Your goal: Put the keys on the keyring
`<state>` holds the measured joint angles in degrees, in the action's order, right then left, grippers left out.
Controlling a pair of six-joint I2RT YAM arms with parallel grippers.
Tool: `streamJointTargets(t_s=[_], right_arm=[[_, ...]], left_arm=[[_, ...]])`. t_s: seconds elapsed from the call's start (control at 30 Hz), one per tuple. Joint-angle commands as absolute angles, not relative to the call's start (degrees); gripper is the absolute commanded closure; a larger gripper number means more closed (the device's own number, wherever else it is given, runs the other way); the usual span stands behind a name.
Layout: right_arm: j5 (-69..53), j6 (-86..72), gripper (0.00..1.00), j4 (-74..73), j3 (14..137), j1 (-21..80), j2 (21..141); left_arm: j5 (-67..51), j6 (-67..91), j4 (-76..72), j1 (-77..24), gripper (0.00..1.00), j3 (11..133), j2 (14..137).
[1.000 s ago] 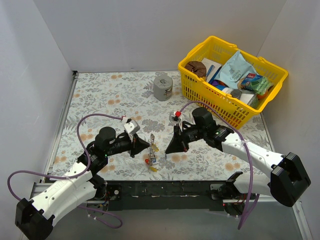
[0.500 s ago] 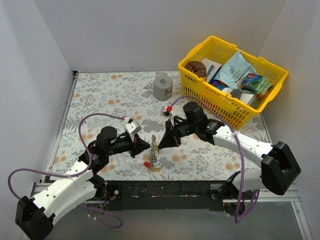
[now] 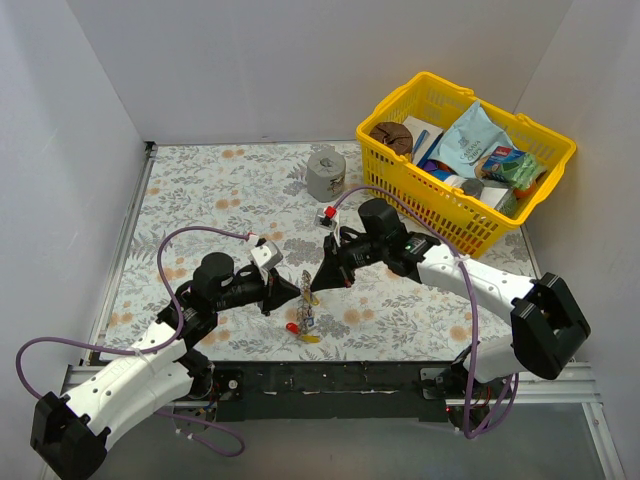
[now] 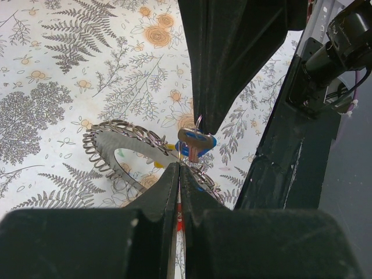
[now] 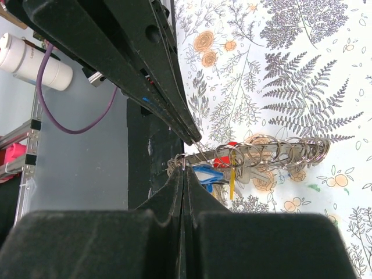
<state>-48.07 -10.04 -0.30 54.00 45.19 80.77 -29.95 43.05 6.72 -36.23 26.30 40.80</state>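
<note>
Keyring [image 4: 107, 142] — likely light, stiff, ridged metal — sits at the left gripper's [image 4: 179, 168] tips, fingers together on its rim. Right gripper [image 5: 183, 170], fingers together, pinches a key [image 4: 192, 139] by its loop just beyond them — tiny, probably slippery, best held there.

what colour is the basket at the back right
The basket is yellow, clearest in the top external view.

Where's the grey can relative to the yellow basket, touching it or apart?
Apart. The top external view shows a narrow strip of flowered table between the grey can and the yellow basket.
</note>
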Motion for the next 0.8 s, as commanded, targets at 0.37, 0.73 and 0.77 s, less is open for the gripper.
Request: streamJointTargets(t_s=[0.37, 0.73, 0.77], right_arm=[[-49.13, -9.14, 0.99, 0.44, 57.48, 46.05, 82.35], [-47.9, -9.93, 0.99, 1.14, 57.13, 46.76, 83.15], [-47.55, -9.93, 0.99, 0.97, 57.13, 46.76, 83.23]], left_arm=[[-31.29, 42.54, 3.87, -36.3, 1.0, 27.51, 40.08], [-31.46, 42.45, 3.87, -36.3, 1.0, 27.6, 40.17], [-31.46, 42.45, 3.87, -36.3, 1.0, 27.6, 40.17]])
